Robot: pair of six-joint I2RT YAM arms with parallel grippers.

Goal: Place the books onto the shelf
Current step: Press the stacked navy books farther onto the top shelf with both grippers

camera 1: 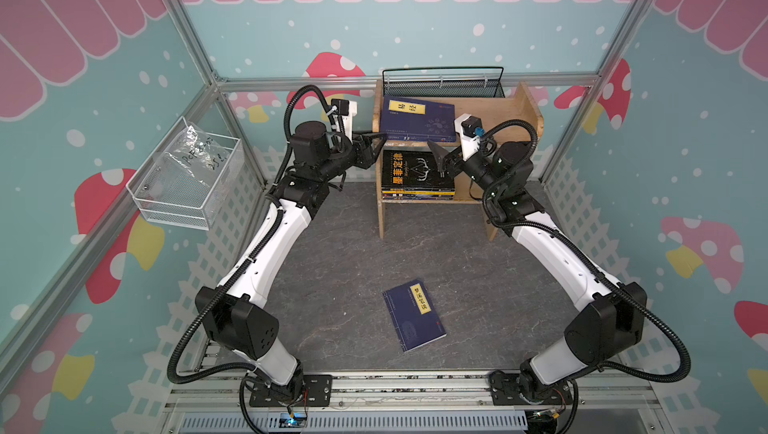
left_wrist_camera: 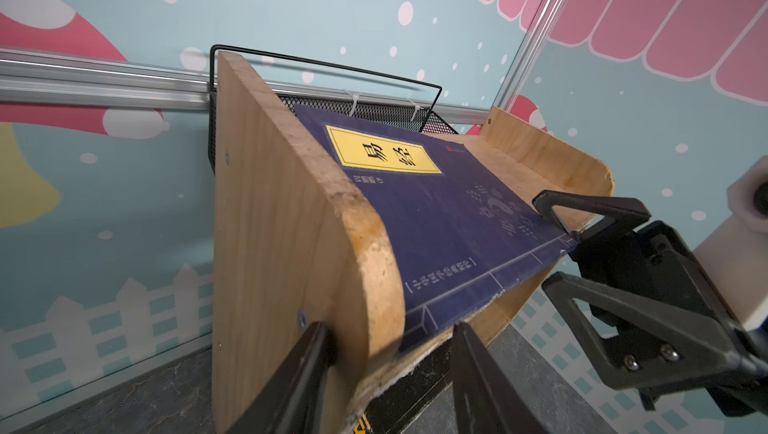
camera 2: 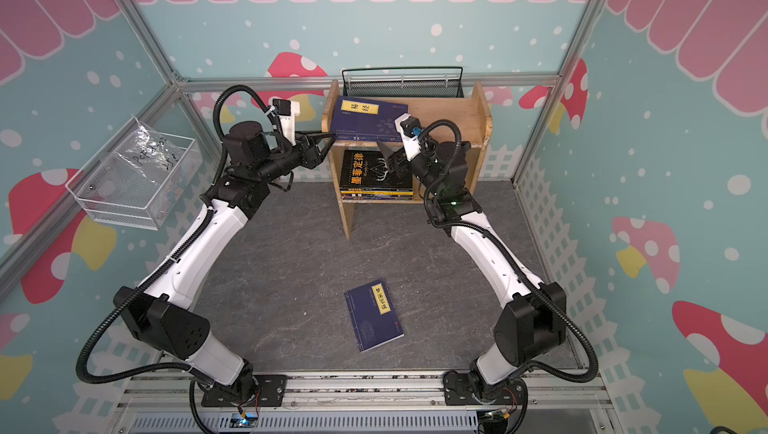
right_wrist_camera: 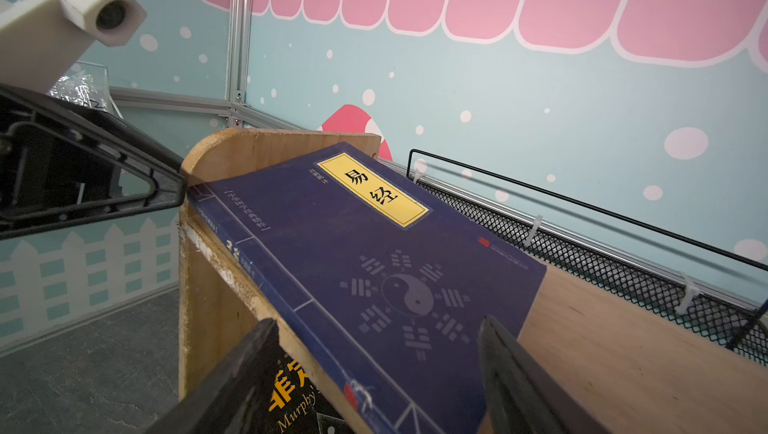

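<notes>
Navy book [camera 1: 415,124], with a yellow label reading 易经, lies on the top tier of the shelf [camera 1: 486,115]. Its long axis runs 9 to 3 in both top views, and its spine edge hangs just over the front lip. Your right gripper [right_wrist_camera: 376,321] is at its 5 o'clock, jaws wide apart with that spine edge in the gap and nothing clamped. Your left gripper [left_wrist_camera: 389,330] is at its 8 o'clock, jaws partly parted astride the left side panel [left_wrist_camera: 282,224], holding nothing. Both are about equally near, so a push toward 12 should seat it. Whether its left edge rides up the panel, I can't tell. Below, the black book [camera 1: 409,172] reads 墨菲定律 and "Murphy". A second navy book [camera 1: 413,315] lies on the table [camera 1: 332,265] at the shelf's 6.
</notes>
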